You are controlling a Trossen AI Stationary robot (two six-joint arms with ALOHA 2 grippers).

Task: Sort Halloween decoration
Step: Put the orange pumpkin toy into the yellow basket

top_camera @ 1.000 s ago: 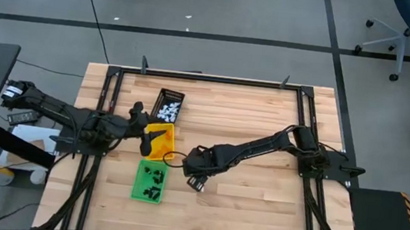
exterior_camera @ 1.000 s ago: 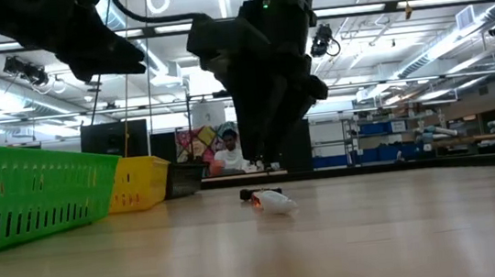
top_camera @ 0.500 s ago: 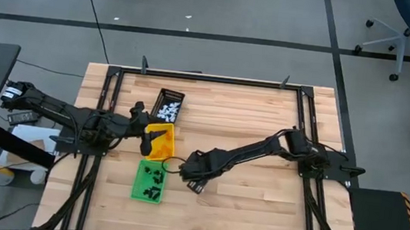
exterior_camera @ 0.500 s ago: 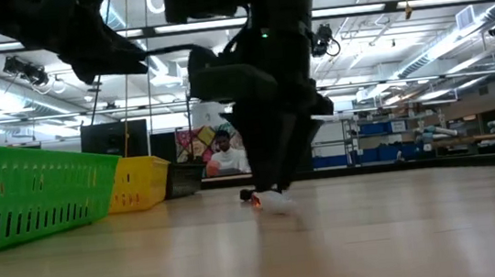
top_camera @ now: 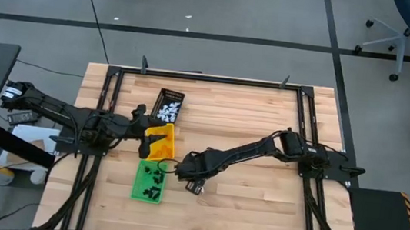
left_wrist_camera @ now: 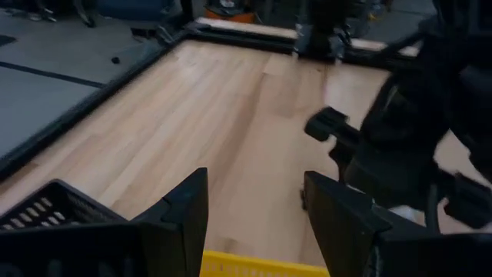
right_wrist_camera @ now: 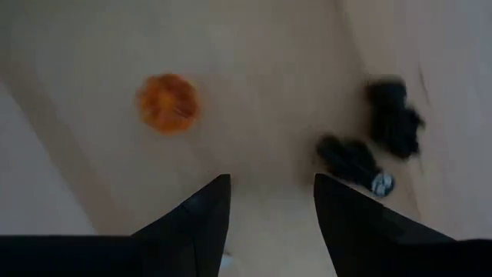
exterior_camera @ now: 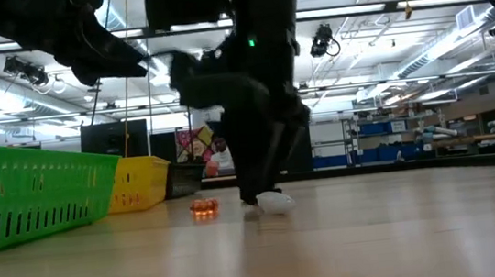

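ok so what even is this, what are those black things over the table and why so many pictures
They are two robot arms bolted to a wooden table, each ending in a two-finger gripper. One picture looks straight down, one looks across at table height, and each wrist carries its own camera.

Three small trays sit near the left arm: a black tray with white trinkets, a yellow tray, and a green tray with black trinkets.

The left gripper waits, open and empty, by the yellow tray. The right gripper is low over the table, open, holding nothing. Loose beneath it lie an orange trinket, black trinkets and a white trinket.
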